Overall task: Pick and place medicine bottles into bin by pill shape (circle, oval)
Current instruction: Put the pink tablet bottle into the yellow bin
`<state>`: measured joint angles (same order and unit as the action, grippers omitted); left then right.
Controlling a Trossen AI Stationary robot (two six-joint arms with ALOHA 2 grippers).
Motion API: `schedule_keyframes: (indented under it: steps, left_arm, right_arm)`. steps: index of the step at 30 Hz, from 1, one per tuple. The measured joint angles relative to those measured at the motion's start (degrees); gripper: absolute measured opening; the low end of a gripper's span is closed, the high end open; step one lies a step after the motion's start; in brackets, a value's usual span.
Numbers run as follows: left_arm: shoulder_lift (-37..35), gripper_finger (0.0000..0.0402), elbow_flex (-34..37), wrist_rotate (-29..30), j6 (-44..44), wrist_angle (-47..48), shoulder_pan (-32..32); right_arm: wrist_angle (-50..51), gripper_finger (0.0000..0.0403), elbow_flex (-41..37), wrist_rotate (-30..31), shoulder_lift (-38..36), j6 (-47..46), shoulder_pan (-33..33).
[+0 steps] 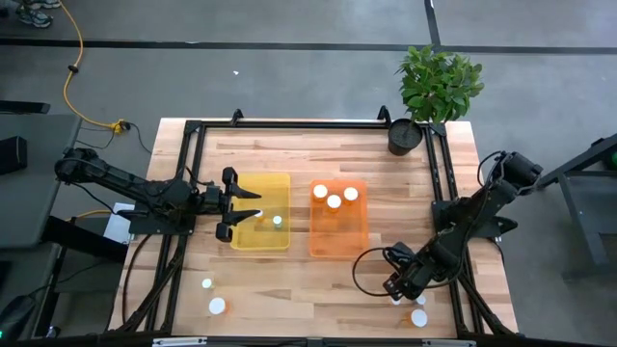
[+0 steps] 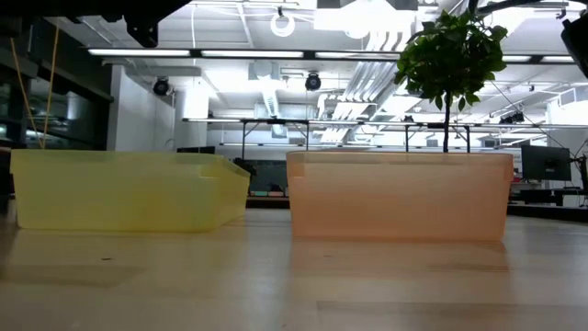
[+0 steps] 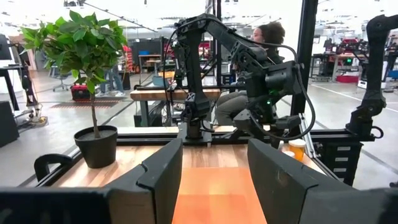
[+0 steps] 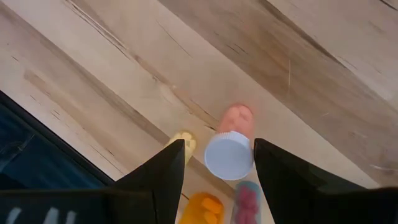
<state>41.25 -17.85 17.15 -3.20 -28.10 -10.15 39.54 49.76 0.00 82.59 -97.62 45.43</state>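
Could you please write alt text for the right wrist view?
The right gripper hangs open over a white-capped bottle standing on the wooden table, the cap between its two dark fingers. Small coloured pills, pink, yellow and orange, show inside it and the bottles around it.

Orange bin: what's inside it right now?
In the high view the orange bin holds three white-capped bottles clustered at its far end; the rest of its floor is bare. The low view shows only its wall, and pill shapes cannot be seen under the caps.

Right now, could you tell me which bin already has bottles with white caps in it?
The orange bin holds three white-capped bottles at its far end; the yellow bin shows some too.
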Motion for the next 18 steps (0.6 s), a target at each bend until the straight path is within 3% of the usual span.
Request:
schedule_keyframes:
  steps: [18]
  left_arm:
    - [0.0, 0.0169, 0.0, 0.0, -0.02, 0.0, 0.0]
  right_arm:
    - [0.02, 0.0171, 0.0, -0.03, 0.0, -0.06, 0.0]
